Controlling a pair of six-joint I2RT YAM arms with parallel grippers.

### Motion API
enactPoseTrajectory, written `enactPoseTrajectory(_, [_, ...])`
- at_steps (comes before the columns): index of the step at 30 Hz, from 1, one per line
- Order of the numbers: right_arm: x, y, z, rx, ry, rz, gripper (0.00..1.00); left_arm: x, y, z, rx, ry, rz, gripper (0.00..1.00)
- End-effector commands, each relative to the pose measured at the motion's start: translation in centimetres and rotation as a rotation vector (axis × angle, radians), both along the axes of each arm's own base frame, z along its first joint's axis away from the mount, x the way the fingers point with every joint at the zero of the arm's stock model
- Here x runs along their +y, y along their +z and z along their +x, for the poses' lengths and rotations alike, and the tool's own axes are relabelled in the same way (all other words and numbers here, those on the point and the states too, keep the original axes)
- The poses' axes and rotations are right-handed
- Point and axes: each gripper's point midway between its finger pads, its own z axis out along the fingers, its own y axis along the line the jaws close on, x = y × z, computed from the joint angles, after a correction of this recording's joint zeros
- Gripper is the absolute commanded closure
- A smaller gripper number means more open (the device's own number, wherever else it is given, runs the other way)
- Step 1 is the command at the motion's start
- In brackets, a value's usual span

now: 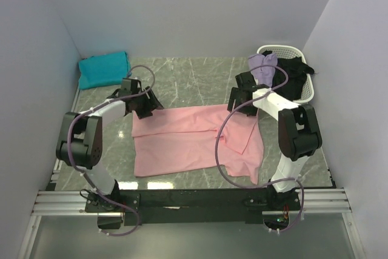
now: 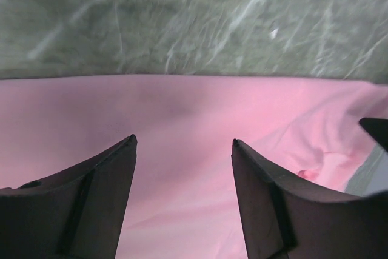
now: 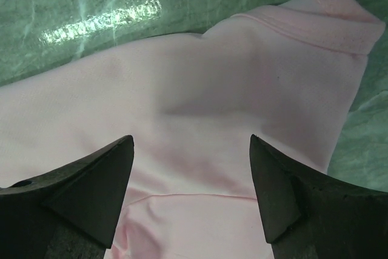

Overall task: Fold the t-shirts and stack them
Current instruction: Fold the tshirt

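Hanging just above the cloth, the left pincer (image 2: pixel 183 141) has its 2 black fingers (image 2: pixel 91 198) spread well apart with nothing between them; under it lies the light pink short-sleeved t-shirt (image 2: pixel 182 107), whose straight far edge meets the green marbled desk (image 2: pixel 194 22). The right pincer (image 3: pixel 191 137) is likewise wide apart and grips nothing, poised over the same pink cloth near a banded, stitched edge at the shirt's far right. From above, the 2 pincers sit at the far left and far right corners of the pink shirt, which lies spread across the middle of the desk, its right part rumpled and doubled over toward the near edge. A folded teal t-shirt (image 1: pixel 103 69) rests in the far left corner, well apart from the pink one. In the far right corner stands a white perforated plastic basket (image 1: pixel 308 92), with a lavender t-shirt (image 1: pixel 264 65) draped over its left rim and a black t-shirt (image 1: pixel 294 74) inside.
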Motion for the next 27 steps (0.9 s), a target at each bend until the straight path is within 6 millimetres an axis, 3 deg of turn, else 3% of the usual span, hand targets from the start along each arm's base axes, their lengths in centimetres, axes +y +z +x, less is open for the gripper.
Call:
enactPoseTrajectory(1, [0.9,1.0,2.4,-0.045,0.011,0.086,0.17,-1.8,-0.2,1.3,-0.010,-0.029,-0.022,0.31])
enactPoseTrajectory(6, [1.2,-0.7,3.3,0.012,-0.003,0.135,0.17,-0.3,-3.8,1.6,0.082,0.015,0.081,0.33])
enactPoseTrajectory(12, [1.3,-2.1,5.3,0.057,-0.020,0.179,0.16,1.4,-5.5,2.9,0.127,0.058,0.191,0.31])
enactPoseTrajectory(19, [2.8,-2.0,7.9,0.086,0.029,0.225,0.16,5.0,-6.2,5.7,0.158,0.115,0.302,0.27])
enactPoseTrajectory(23, [3.2,-1.9,9.8,0.076,0.037,0.234,0.16,8.0,-5.8,7.8,0.134,0.163,0.295,0.25])
enactPoseTrajectory(27, [3.0,-1.1,10.8,0.046,0.048,0.213,0.16,9.6,-5.1,9.0,0.119,0.179,0.294,0.22])
